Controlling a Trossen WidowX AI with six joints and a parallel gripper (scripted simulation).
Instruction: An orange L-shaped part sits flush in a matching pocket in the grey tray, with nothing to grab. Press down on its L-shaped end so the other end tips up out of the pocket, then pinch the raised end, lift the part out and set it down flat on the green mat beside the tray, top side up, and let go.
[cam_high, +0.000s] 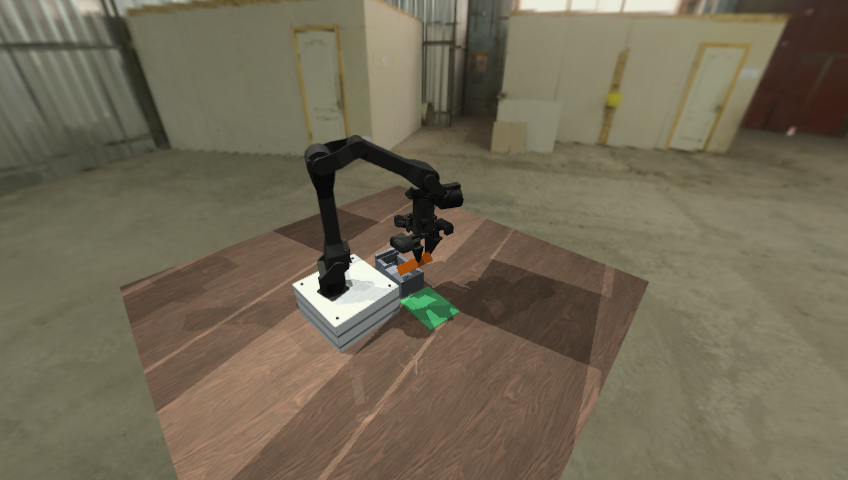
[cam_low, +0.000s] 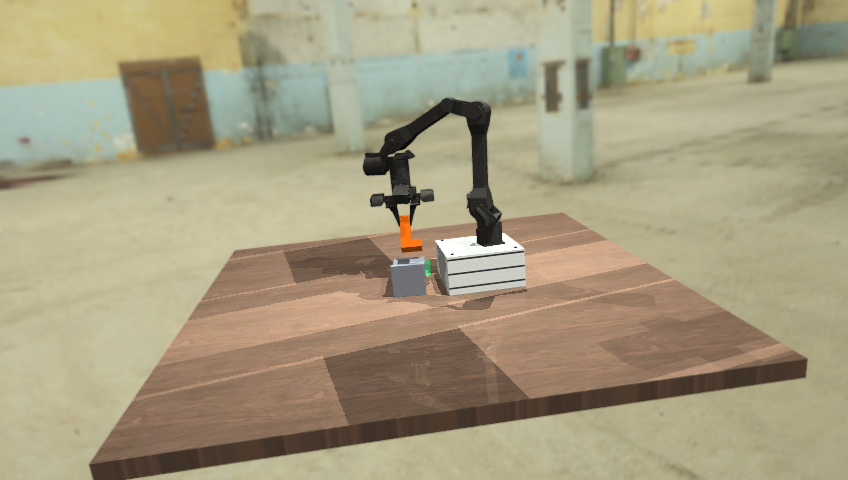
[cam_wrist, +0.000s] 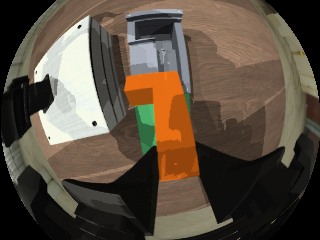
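The claw (cam_low: 405, 215) is clamped on the straight end of the orange L-shaped part (cam_low: 409, 235), one finger on each side. The part hangs below the claw, its L-shaped end lowest, clear of the grey tray (cam_low: 408, 277). In the exterior view the tray stands directly beneath the claw, apart from the part. In the wrist view the tray's pocket (cam_wrist: 155, 30) lies open beyond the part's foot. The green mat (cam_high: 429, 307) lies beside the tray, below the claw. The white base block (cam_low: 480, 264) stands beside the tray.
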